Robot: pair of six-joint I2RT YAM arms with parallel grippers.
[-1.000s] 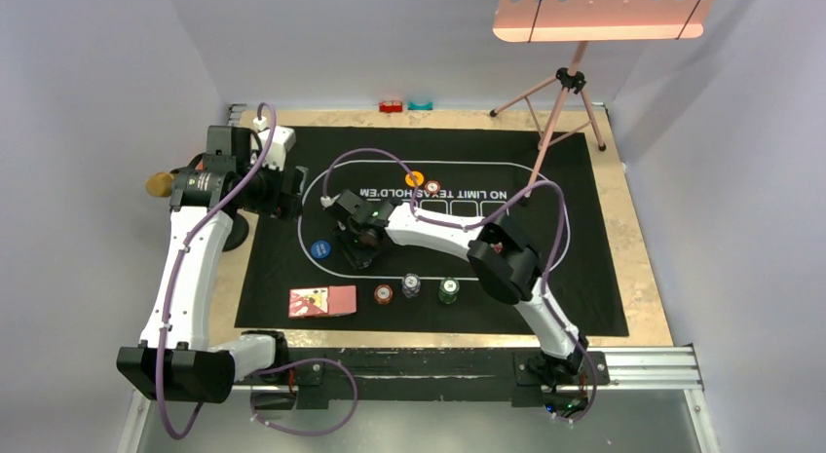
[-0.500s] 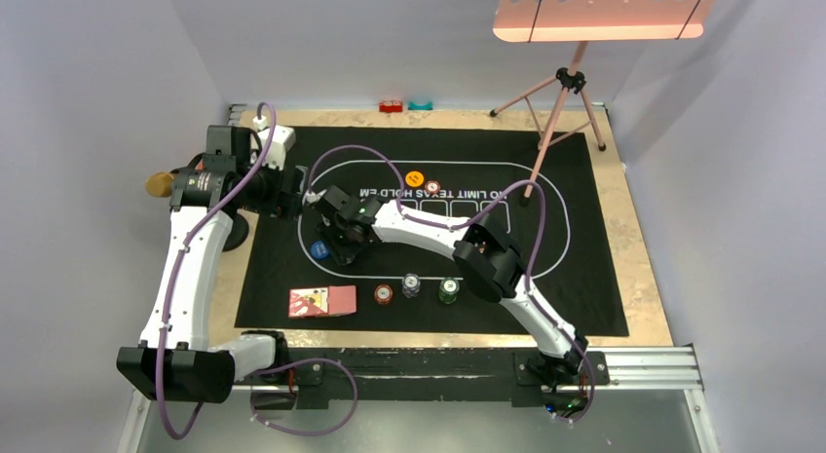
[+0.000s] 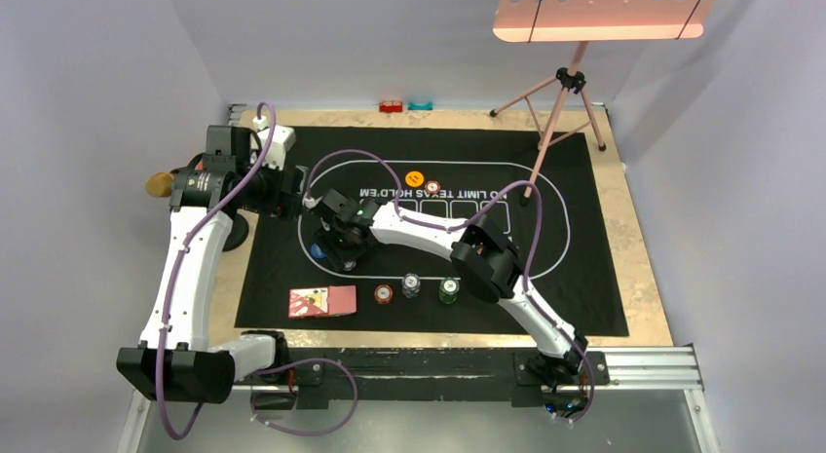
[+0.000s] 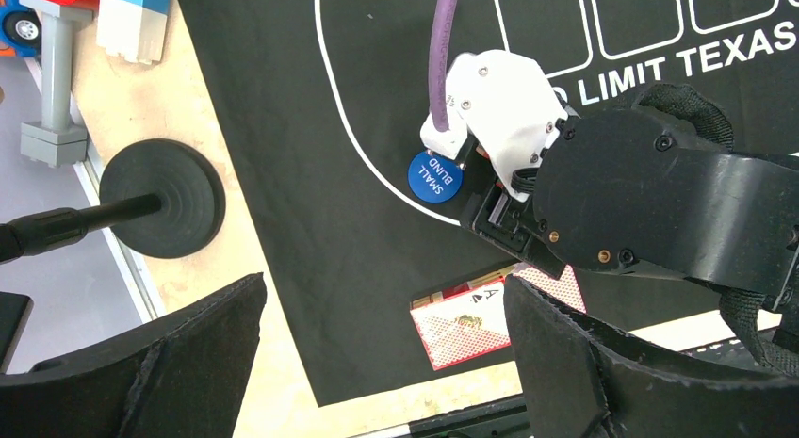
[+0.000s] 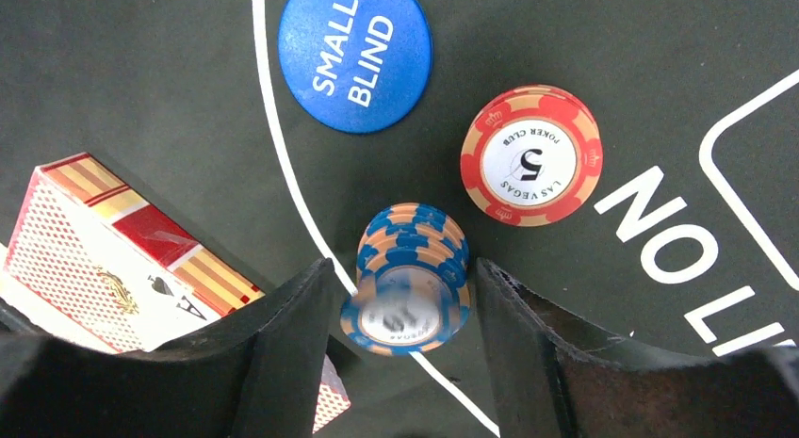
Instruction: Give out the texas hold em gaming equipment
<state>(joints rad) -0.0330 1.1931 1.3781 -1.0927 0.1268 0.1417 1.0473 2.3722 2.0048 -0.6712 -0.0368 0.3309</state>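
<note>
My right gripper (image 5: 400, 355) stands over a short stack of blue-and-orange poker chips (image 5: 407, 278) on the mat's white oval line. Its jaws are open, with a thin gap on each side of the stack, and the top chip is blurred. Beside it lie a red "5" chip stack (image 5: 530, 155), the blue SMALL BLIND disc (image 5: 355, 56) and the pink-red card box (image 5: 113, 259). From above, the right gripper (image 3: 336, 246) covers those chips. My left gripper (image 3: 292, 192) hangs open and empty at the mat's left edge. An orange disc (image 3: 414, 178) and a chip (image 3: 432, 187) lie further back.
Red-brown (image 3: 384, 294), grey-white (image 3: 411, 284) and green (image 3: 448, 290) chip stacks stand near the front, right of the card box (image 3: 321, 301). A gold-headed microphone (image 3: 156, 185) on a round base (image 4: 162, 198) stands left of the mat. Toy bricks (image 3: 391, 106) and a tripod (image 3: 560, 102) stand at the back.
The right arm has swung left toward the blue disc, and its jaws have widened off the blue-and-orange chip stack. The left arm has not moved.
</note>
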